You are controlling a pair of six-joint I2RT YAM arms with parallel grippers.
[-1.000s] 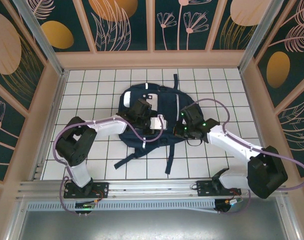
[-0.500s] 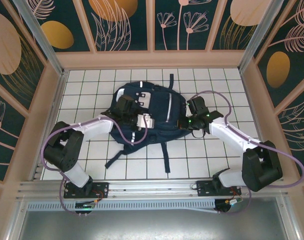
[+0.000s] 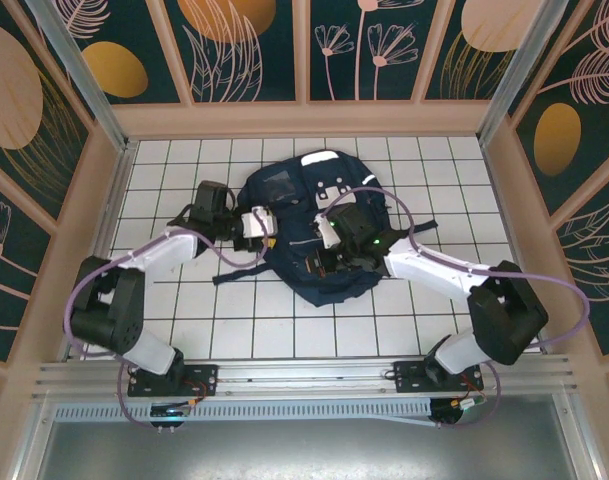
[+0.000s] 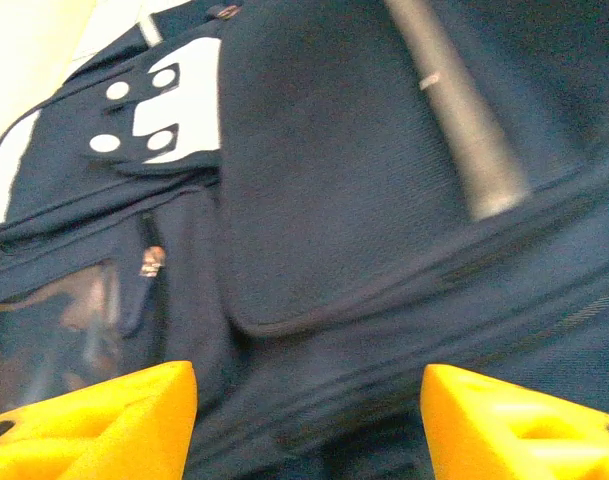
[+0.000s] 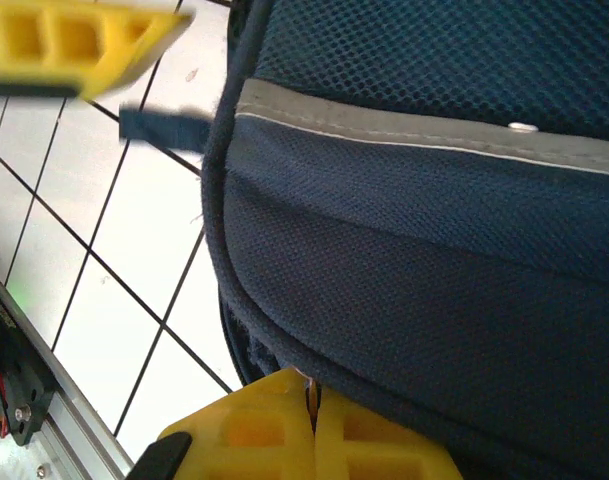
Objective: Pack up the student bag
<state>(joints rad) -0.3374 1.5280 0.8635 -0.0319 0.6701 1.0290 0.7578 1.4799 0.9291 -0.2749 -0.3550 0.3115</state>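
The navy student bag [image 3: 304,215] lies in the middle of the white tiled table, white patches [image 3: 329,185] at its far end. My left gripper [image 3: 258,222] is at the bag's left edge. In the left wrist view its yellow fingers [image 4: 104,415] stand apart with nothing between them [image 4: 309,400]; beyond them are the bag [image 4: 334,200], its white patch [image 4: 174,100] and a grey stripe [image 4: 454,110]. My right gripper [image 3: 329,252] rests on the bag's near half. Its jaws [image 5: 312,425] are pressed together on a thin bit at the bag's seam [image 5: 314,340].
A dark strap [image 3: 239,272] trails left over the tiles from the bag's near side. Wooden walls ring the table [image 3: 184,330], with a metal rail [image 3: 304,372] along the near edge. Another yellow finger [image 5: 74,45] crosses the top left of the right wrist view.
The bag has turned and shifted right, its white patches now at the far end. My left gripper has opened and drawn back left. The right gripper has moved left onto the bag, still shut.
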